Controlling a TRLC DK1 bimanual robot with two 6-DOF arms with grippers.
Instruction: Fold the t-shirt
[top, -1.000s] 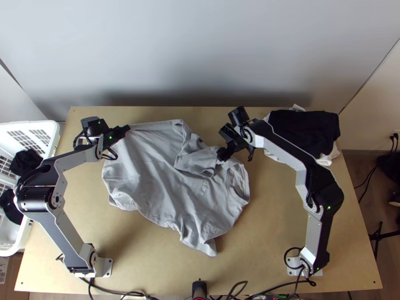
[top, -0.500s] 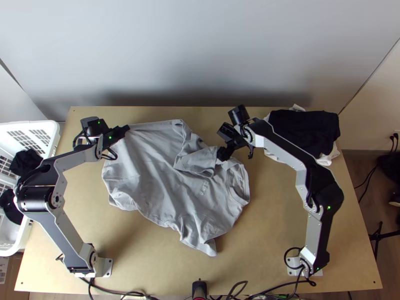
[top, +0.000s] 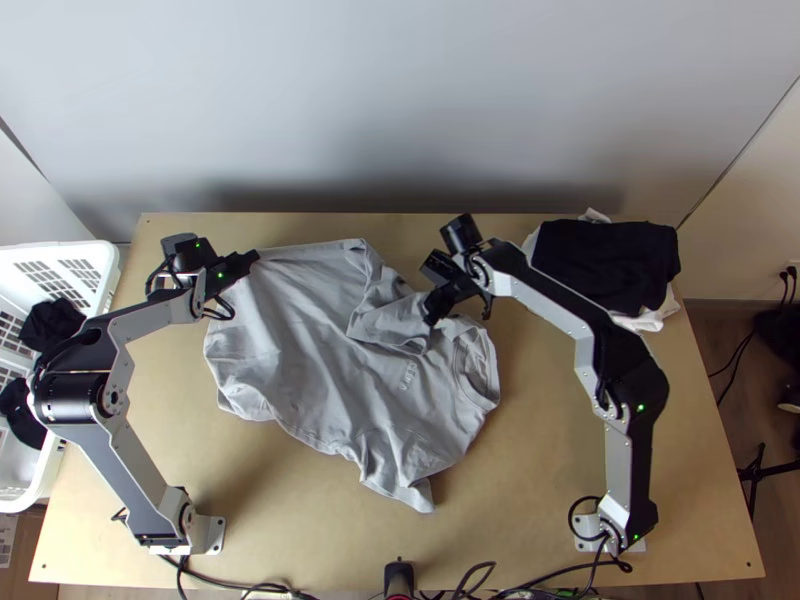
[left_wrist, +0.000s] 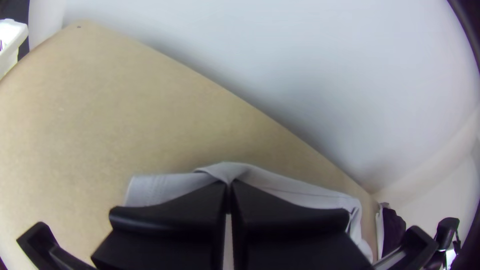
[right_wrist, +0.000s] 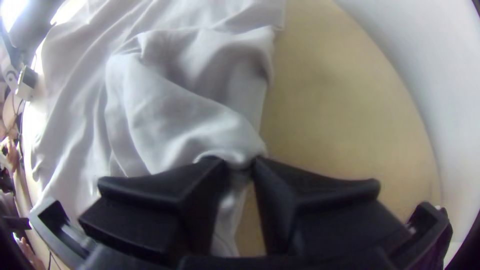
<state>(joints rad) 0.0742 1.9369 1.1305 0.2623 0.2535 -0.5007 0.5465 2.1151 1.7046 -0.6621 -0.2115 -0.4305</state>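
The light grey t-shirt (top: 320, 370) lies spread and wrinkled across the table's middle, its upper right part folded over and bunched. My left gripper (top: 254, 257) is at its far left corner. In the left wrist view my left gripper (left_wrist: 229, 186) is shut on the edge of the t-shirt (left_wrist: 300, 195). My right gripper (top: 430, 312) is over the folded part, left of the neckline. The right wrist view has my right gripper (right_wrist: 241, 162) shut on a thick bunch of the t-shirt (right_wrist: 170, 115), its tips slightly apart around the cloth.
A stack of black and white cloth (top: 605, 265) lies at the table's far right. A white basket (top: 105, 265) holding dark cloth stands off the left edge. The wall is close behind the table's far edge. Bare wood (top: 540, 470) shows at the near right.
The right arm and its gripper have shifted slightly left. The left arm has kept still, and the t-shirt's main part lies as before.
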